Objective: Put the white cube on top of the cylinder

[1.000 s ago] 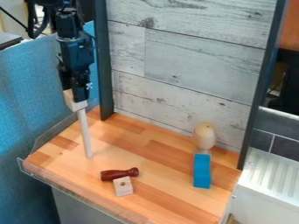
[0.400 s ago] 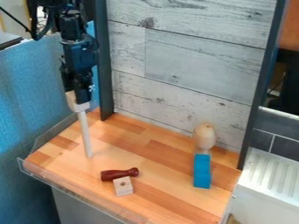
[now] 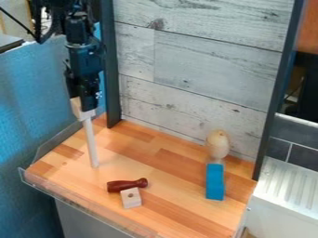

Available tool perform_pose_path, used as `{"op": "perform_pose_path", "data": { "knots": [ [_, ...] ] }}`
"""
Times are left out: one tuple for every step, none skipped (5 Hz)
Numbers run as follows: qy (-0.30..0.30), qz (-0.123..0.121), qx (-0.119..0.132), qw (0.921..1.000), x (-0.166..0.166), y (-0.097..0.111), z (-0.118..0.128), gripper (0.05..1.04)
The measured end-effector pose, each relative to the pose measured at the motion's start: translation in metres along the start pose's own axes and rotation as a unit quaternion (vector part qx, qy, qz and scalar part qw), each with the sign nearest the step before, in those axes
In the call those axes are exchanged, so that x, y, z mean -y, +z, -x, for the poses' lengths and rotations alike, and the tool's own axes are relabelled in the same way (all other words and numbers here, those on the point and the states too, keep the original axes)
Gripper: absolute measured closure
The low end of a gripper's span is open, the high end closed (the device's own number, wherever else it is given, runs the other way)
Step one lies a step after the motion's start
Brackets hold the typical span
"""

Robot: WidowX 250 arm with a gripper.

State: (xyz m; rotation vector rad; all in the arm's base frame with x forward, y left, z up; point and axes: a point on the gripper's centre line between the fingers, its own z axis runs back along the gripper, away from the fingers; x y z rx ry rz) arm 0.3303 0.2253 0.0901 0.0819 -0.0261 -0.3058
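At the upper left, the gripper (image 3: 82,96) points down with its fingers around the upper part of the white cube (image 3: 79,109). The cube is pale, slightly tilted, and partly hidden by the gripper. Directly below it the thin, pale cylinder (image 3: 91,145) stands nearly upright on the wooden surface, its top end meeting the cube's underside. Whether the cube's weight rests on the cylinder, I cannot tell.
On the wooden table (image 3: 168,204) lie a dark red peg (image 3: 127,185) and a small pale block with a hole (image 3: 131,198), side by side. Blue blocks (image 3: 214,182) and a rounded wooden piece (image 3: 217,145) are at the right. A plank wall (image 3: 192,69) closes the back.
Compared with a second ago, the gripper and the white cube have hardly moved. The cylinder's foot and the other objects are where they were.
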Motion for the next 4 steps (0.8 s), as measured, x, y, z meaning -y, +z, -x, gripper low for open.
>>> {"op": "perform_pose_path", "data": {
  "knots": [
    [0.001, 0.002, -0.002, 1.0, 0.001, 0.0, 0.0003, 0.521],
    [-0.004, 0.005, -0.003, 1.0, 0.0018, 0.0008, 0.0005, 0.521],
    [-0.003, 0.007, -0.004, 1.0, 0.0008, 0.0016, -0.0005, 0.521],
    [-0.004, 0.015, -0.004, 0.9999, -0.0012, -0.0019, -0.0036, 0.521]
  ]
}}
